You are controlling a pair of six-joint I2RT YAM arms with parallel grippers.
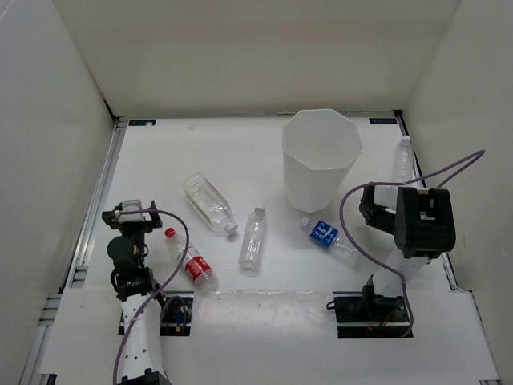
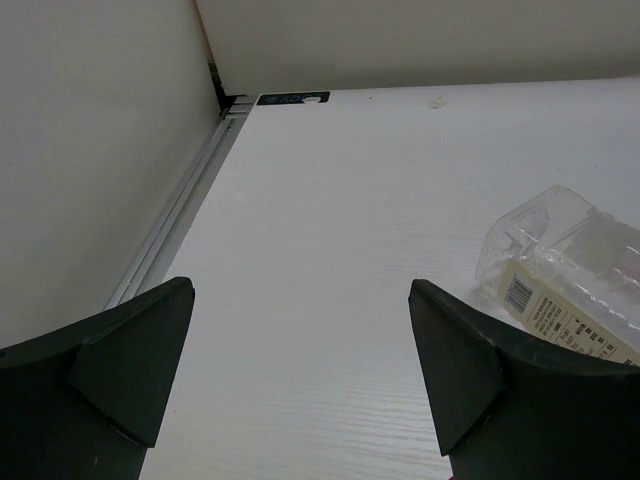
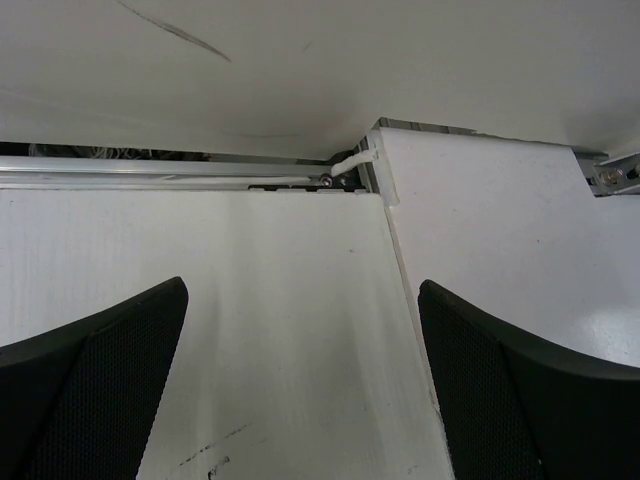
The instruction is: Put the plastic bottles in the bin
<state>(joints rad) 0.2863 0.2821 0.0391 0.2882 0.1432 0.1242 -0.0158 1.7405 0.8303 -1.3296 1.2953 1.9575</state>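
The white octagonal bin [image 1: 321,156] stands upright at the back centre-right. Five plastic bottles lie on the table. A large clear one [image 1: 208,204] and a smaller clear one [image 1: 253,238] lie left of the bin. A red-label, red-cap one [image 1: 192,263] lies near the left arm. A blue-label one [image 1: 325,234] lies in front of the bin. A clear one [image 1: 402,160] lies to the bin's right. My left gripper [image 1: 132,212] [image 2: 300,300] is open and empty, left of the red-label bottle. The large clear bottle [image 2: 570,270] shows at its right. My right gripper [image 1: 423,224] [image 3: 302,300] is open and empty over the table's right front corner.
White walls enclose the table on the left, back and right. A metal rail [image 1: 100,200] runs along the left edge, and another [image 3: 170,172] along the right edge. A purple cable [image 1: 449,172] loops from the right arm. A raised white panel [image 3: 500,250] borders the near edge.
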